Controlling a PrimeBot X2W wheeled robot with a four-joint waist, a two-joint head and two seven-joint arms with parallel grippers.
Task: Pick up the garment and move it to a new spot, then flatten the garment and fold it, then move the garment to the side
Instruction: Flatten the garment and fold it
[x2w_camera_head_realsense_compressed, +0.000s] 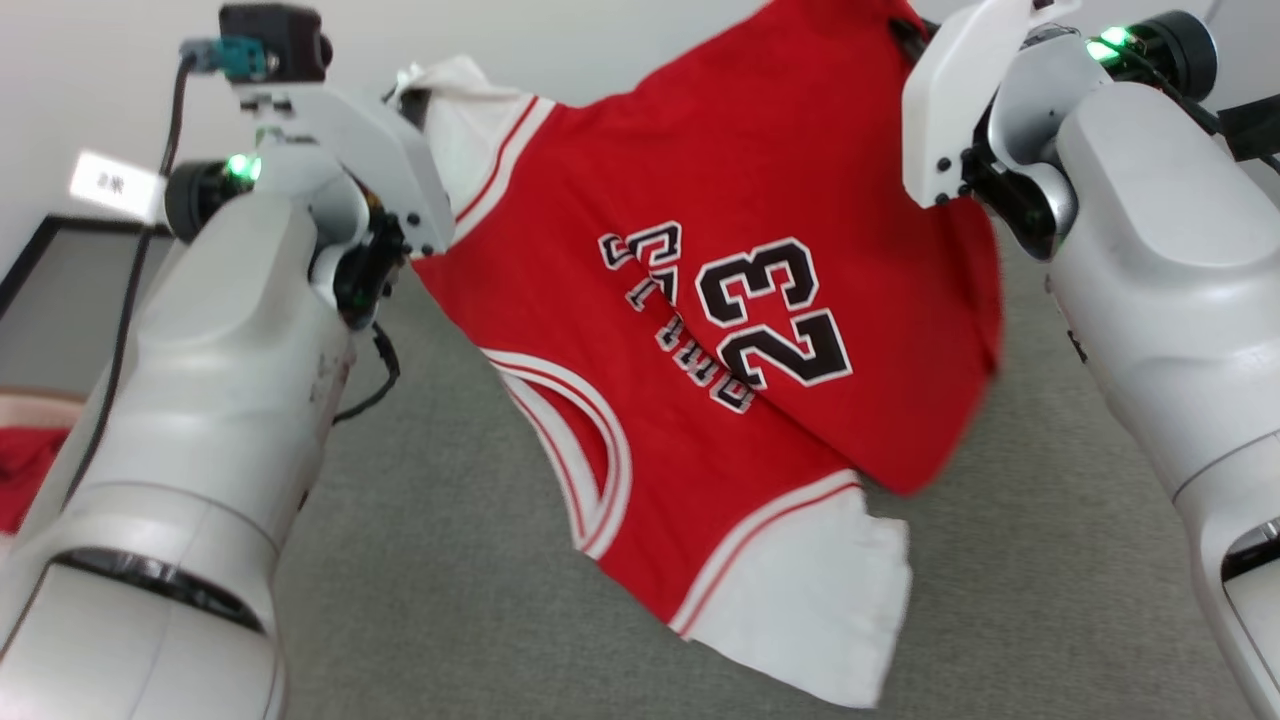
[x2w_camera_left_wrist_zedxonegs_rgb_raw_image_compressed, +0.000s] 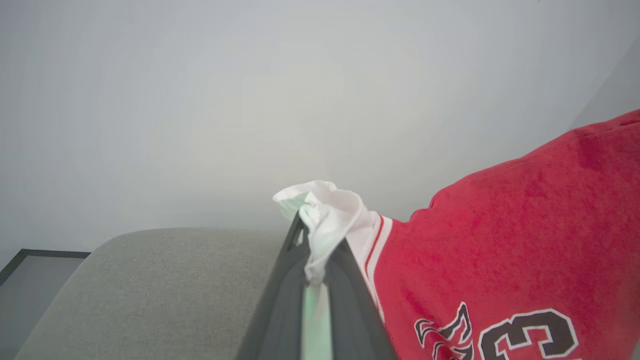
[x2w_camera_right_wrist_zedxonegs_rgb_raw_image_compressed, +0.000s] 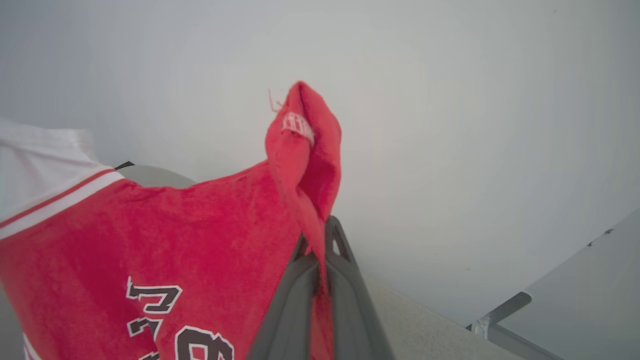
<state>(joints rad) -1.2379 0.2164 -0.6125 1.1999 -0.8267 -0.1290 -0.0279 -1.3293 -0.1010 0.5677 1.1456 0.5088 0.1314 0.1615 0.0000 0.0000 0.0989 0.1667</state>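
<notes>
The garment (x2w_camera_head_realsense_compressed: 700, 330), a red jersey with white sleeves and black "BULLS 23" lettering, hangs in the air between my two raised arms, turned sideways above the grey table (x2w_camera_head_realsense_compressed: 450, 560). My left gripper (x2w_camera_left_wrist_zedxonegs_rgb_raw_image_compressed: 312, 240) is shut on the bunched white sleeve (x2w_camera_left_wrist_zedxonegs_rgb_raw_image_compressed: 330, 210). The red body (x2w_camera_left_wrist_zedxonegs_rgb_raw_image_compressed: 500, 240) stretches away to the right in the left wrist view. My right gripper (x2w_camera_right_wrist_zedxonegs_rgb_raw_image_compressed: 320, 240) is shut on a red corner (x2w_camera_right_wrist_zedxonegs_rgb_raw_image_compressed: 305, 135) of the garment, which pokes up past the fingertips. The lower sleeve (x2w_camera_head_realsense_compressed: 820, 610) dangles free.
A second red cloth (x2w_camera_head_realsense_compressed: 25, 470) lies at the far left edge of the head view. A pale wall (x2w_camera_head_realsense_compressed: 600, 40) stands behind the table. A metal frame piece (x2w_camera_right_wrist_zedxonegs_rgb_raw_image_compressed: 500, 310) shows beyond the table's edge in the right wrist view.
</notes>
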